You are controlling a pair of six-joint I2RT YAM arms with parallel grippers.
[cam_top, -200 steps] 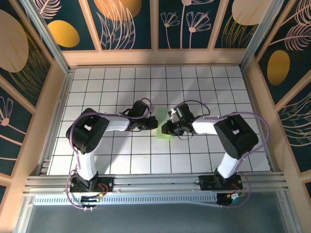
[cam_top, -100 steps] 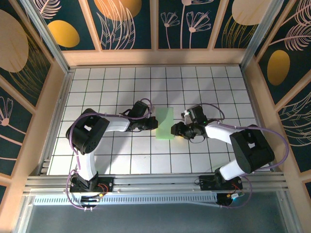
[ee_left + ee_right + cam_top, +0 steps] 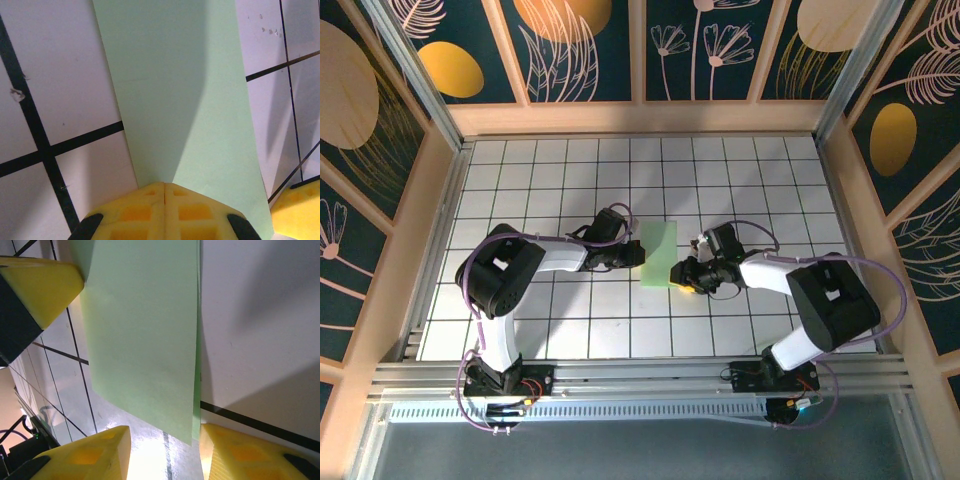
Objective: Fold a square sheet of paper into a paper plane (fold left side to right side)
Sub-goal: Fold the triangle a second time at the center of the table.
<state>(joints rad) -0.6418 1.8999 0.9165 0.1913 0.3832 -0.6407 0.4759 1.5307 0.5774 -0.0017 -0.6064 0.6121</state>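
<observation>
The sheet of paper (image 3: 659, 252) lies flat mid-table on the white grid table (image 3: 550, 180), doubled into a narrow pale green rectangle; two layered edges show along its right side in the right wrist view. We judge it very light, limp and easily creased or slid on the glossy tiles; it is best pinned near one edge while a free corner is pinched. The left gripper (image 3: 165, 186) is closed, its yellow tips bearing on the sheet's left edge; the right gripper (image 3: 165, 437) stands partly open at the near right corner, clamping nothing.
</observation>
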